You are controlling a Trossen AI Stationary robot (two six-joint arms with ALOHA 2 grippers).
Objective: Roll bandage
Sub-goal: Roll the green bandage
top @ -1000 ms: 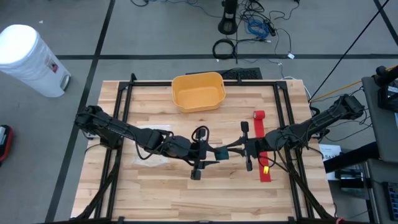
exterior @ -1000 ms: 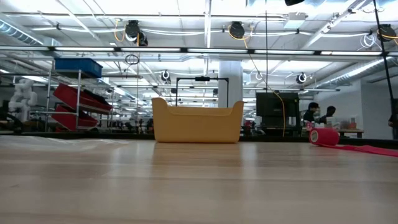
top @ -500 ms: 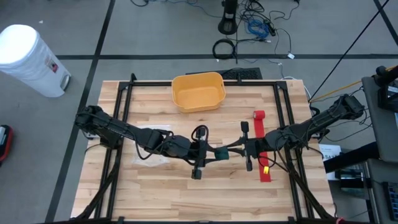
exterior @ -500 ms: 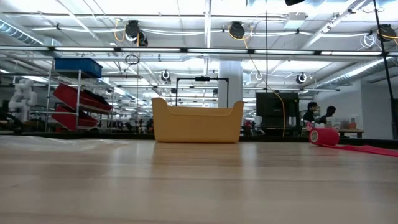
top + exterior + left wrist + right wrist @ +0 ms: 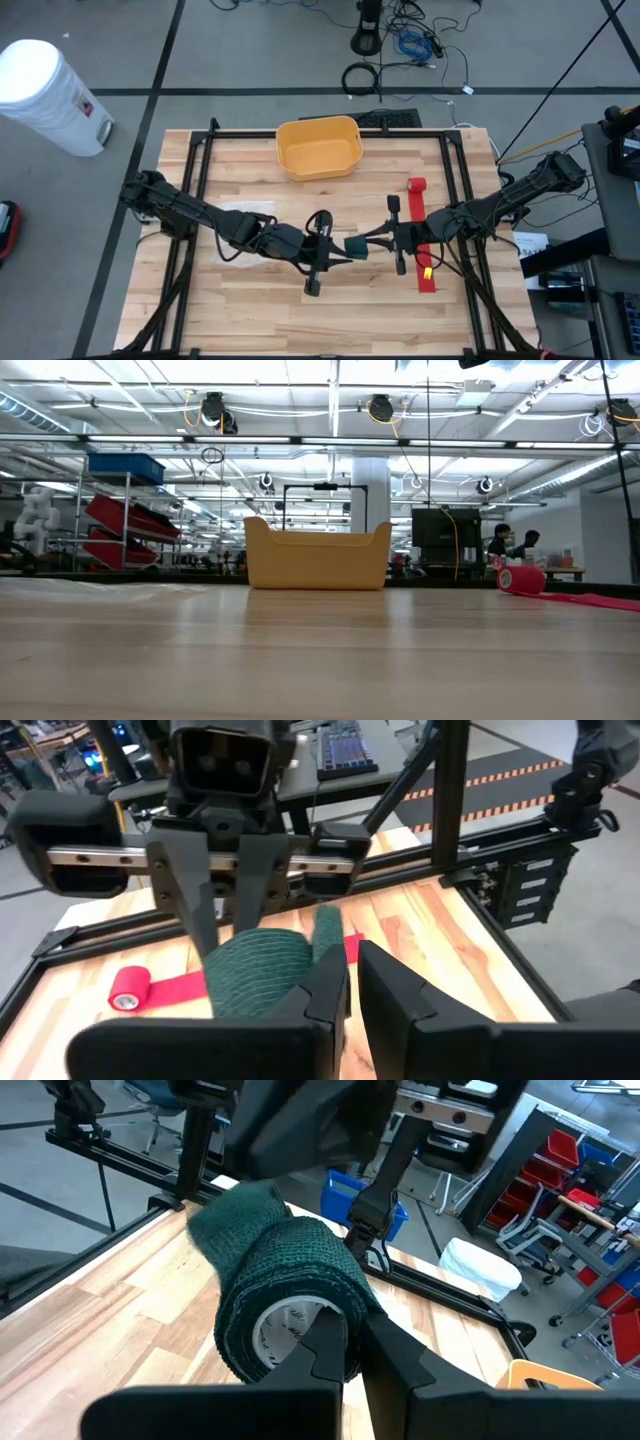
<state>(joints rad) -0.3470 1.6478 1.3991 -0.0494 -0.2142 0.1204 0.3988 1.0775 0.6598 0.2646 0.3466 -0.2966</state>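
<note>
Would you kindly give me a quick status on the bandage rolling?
Right gripper shut on green bandage roll, mid-table. Left gripper nipping its loose tail. Red bandage lying partly unrolled beneath right arm. Nothing blocking.

Likely a robotics lab: shelving racks (image 5: 125,525), ceiling lights (image 5: 380,407).

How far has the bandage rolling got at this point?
Done: the green bandage is mostly wound into a roll. In hand: the right tool grips that roll, and the left tool has closed on its loose end. Left: wind in that tail. The red bandage lies partly unrolled on the table.
</note>
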